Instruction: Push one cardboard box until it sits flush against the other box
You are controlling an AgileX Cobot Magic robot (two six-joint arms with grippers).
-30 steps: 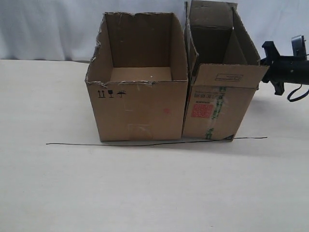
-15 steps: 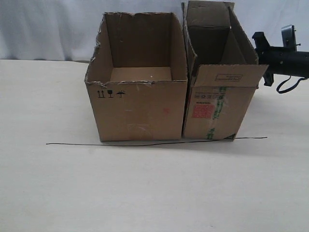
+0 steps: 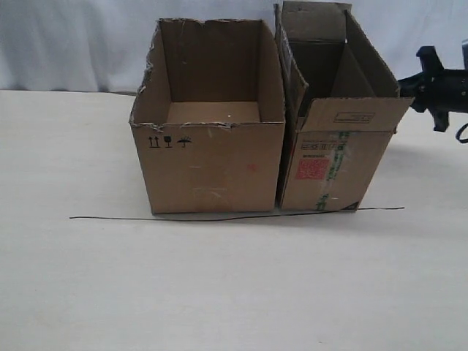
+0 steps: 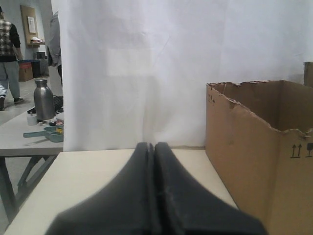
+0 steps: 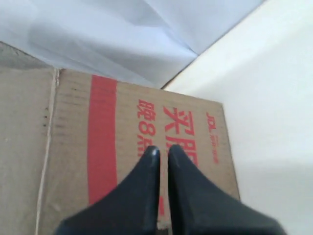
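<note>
The narrower carton (image 3: 329, 161), with flaps, a red print and green tape, stands at the right side of the wider plain box (image 3: 212, 164). Their facing walls look pressed together. My right gripper (image 3: 404, 88) hovers just off the carton's far right side, near its folded-out flap. In the right wrist view its fingers (image 5: 160, 151) are shut, with only a sliver between the tips, pointing at the carton's wall with the red stripe (image 5: 102, 142). My left gripper (image 4: 150, 146) is shut and empty, well above the table to one side of the plain box (image 4: 254, 156). It is out of the exterior view.
A thin black wire (image 3: 219, 218) lies on the pale table (image 3: 219, 292) along the front of both boxes. A white curtain (image 3: 73, 44) hangs behind. The left wrist view shows another table with a steel bottle (image 4: 44, 98) and a person beyond it.
My right gripper moved in to the left against the carton, nudging its top toward the plain box. It has since drawn back to the right, off the carton.
</note>
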